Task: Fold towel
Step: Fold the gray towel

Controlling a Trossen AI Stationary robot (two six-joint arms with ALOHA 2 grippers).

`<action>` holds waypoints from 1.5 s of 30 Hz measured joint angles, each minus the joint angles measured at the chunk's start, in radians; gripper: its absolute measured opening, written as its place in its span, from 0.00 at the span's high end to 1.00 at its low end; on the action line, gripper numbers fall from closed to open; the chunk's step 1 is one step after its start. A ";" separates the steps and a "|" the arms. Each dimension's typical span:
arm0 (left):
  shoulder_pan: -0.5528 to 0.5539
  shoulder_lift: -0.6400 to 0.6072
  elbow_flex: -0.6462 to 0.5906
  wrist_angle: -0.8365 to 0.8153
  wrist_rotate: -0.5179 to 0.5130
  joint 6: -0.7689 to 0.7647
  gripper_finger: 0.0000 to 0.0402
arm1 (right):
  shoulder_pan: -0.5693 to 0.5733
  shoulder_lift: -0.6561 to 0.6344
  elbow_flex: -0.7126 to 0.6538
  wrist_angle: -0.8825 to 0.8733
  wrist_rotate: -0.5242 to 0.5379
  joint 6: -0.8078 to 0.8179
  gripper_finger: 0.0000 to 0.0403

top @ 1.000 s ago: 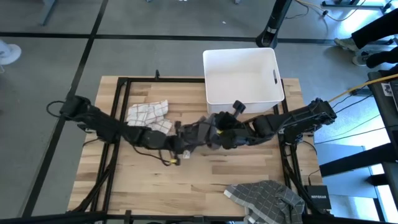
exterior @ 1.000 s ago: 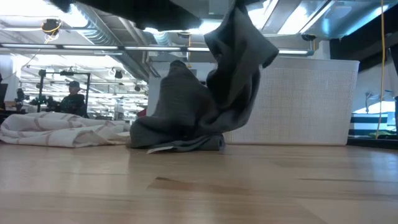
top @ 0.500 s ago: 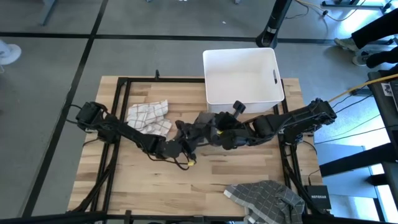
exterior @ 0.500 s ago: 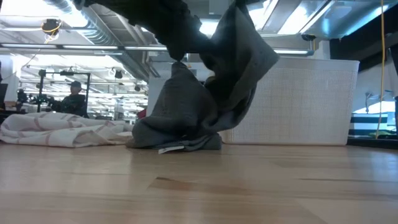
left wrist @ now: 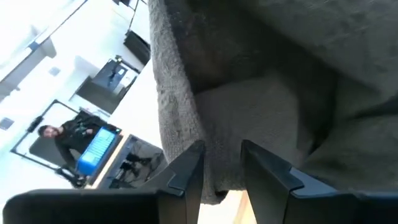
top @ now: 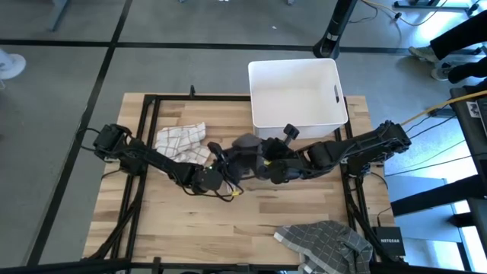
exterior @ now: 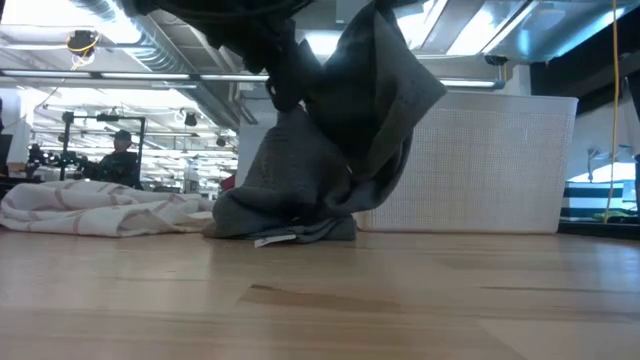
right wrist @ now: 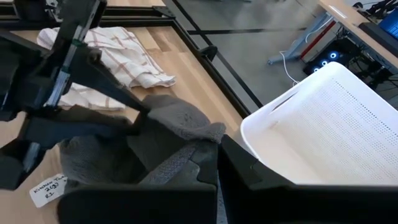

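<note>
At the centre of the high view the grey towel (top: 247,156) lies bunched on the table (top: 304,205), just below the white bin (top: 297,91). The right gripper (top: 266,169) reaches in from the right with its fingers closed on the towel — in the low view a fold hangs lifted while the rest sits heaped on the wood. The left gripper (top: 228,171) comes from the left, fingers (left wrist: 186,171) part open and pressed against the cloth; whether they grip it cannot be told. A checked cloth (top: 183,143) lies left of centre, another checked grey one (top: 323,243) at lower right.
</note>
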 joint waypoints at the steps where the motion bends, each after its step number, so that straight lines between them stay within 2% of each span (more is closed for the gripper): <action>1: -0.001 0.000 0.000 0.000 -0.016 0.030 0.75 | 0.000 0.000 0.000 0.000 0.000 0.000 0.99; 4: -0.011 0.000 0.000 0.005 -0.083 0.091 0.75 | 0.000 0.000 0.000 0.000 0.000 0.000 0.99; 10: 0.006 0.000 0.000 -0.001 -0.136 0.131 0.75 | 0.001 0.000 0.000 0.000 -0.004 0.000 0.99; 20: 0.034 -0.003 0.000 -0.005 -0.195 0.139 0.75 | 0.001 0.000 0.000 0.000 -0.117 0.017 0.99; 24: 0.045 -0.006 0.000 -0.005 -0.181 0.133 0.76 | 0.001 0.000 0.000 0.000 -0.175 0.028 0.99; 27: 0.046 -0.006 0.000 -0.006 -0.174 0.164 0.82 | 0.001 0.000 0.000 -0.001 -0.198 0.028 0.99; 30: 0.030 -0.008 0.000 -0.007 -0.174 0.227 0.95 | 0.001 -0.001 0.000 -0.011 -0.227 0.028 0.99; 32: 0.008 -0.021 0.000 -0.007 -0.164 0.270 0.98 | 0.001 -0.002 0.000 -0.027 -0.245 0.028 0.99; 36: -0.063 -0.111 -0.001 -0.007 -0.118 0.293 0.99 | 0.001 -0.005 0.000 -0.069 -0.263 0.028 0.99; 40: -0.151 -0.254 -0.001 -0.013 -0.069 0.295 0.99 | 0.001 -0.006 0.000 -0.101 -0.263 0.028 0.98; 45: -0.230 -0.437 -0.001 -0.125 -0.050 0.290 1.00 | 0.001 -0.009 0.004 -0.051 -0.246 -0.033 0.98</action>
